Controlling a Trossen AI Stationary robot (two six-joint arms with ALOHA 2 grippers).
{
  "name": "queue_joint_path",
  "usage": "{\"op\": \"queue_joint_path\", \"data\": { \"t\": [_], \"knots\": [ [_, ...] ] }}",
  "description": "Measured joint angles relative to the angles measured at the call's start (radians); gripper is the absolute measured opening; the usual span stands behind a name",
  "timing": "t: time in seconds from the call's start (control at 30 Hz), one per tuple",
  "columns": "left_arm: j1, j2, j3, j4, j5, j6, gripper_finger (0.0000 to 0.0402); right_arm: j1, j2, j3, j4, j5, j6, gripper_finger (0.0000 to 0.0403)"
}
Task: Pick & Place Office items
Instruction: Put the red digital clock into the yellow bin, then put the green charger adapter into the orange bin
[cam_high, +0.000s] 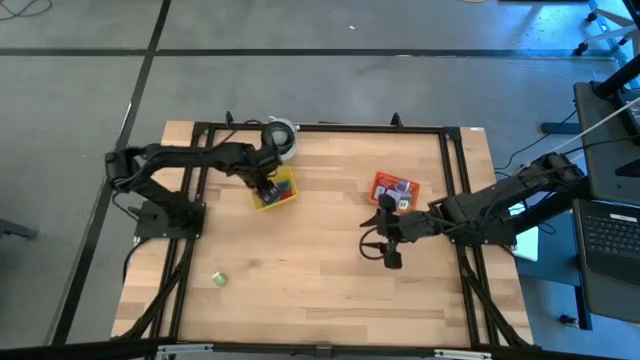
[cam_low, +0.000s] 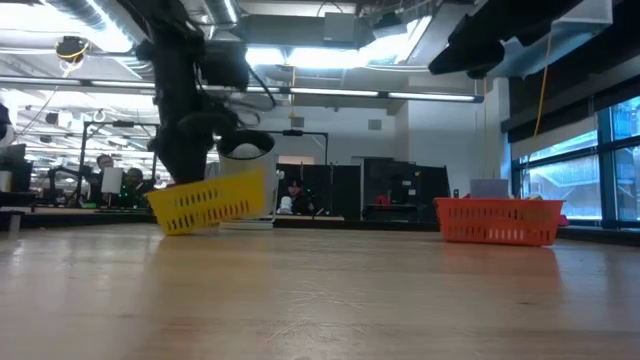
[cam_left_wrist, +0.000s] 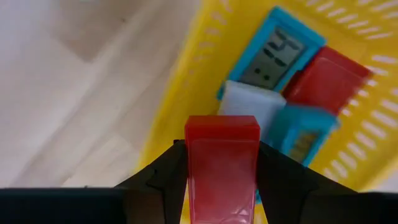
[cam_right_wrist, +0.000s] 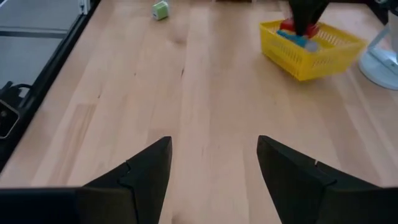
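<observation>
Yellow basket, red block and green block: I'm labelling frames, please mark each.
yellow basket (cam_high: 262, 201), high view, its outer rim.
red block (cam_left_wrist: 221, 163), left wrist view, its top face between the fingers.
green block (cam_high: 220, 279), high view, its middle.

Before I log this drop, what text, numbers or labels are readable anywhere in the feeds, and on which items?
None can be read for certain.
Blue-framed item in the yellow basket: grey display with dark digit-like marks, too blurred to read.
Teal item beside it: small panel, no legible marks.
Red block in the left end effector: no text visible.
Items in the orange basket: too small to read.
</observation>
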Motion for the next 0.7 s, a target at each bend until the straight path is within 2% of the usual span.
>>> {"op": "queue_joint_path", "data": {
  "t": [0.17, 0.37, 0.7],
  "knots": [
    [-0.001, 0.09, 0.0, 0.042, 0.052, 0.016, 0.0156, -0.018, 0.0, 0.0, 0.003, -0.008, -0.014, 0.0238],
    [-0.002, 0.093, 0.002, 0.053, 0.065, 0.015, 0.0154, -0.02, 0.0, 0.0, 0.003, -0.019, -0.021, 0.0238],
    [-0.016, 0.025, 0.071, 0.049, 0.106, 0.041, 0.0225, -0.02, 0.0, 0.0, 0.003, -0.019, -0.043, 0.0238]
  ]
}}
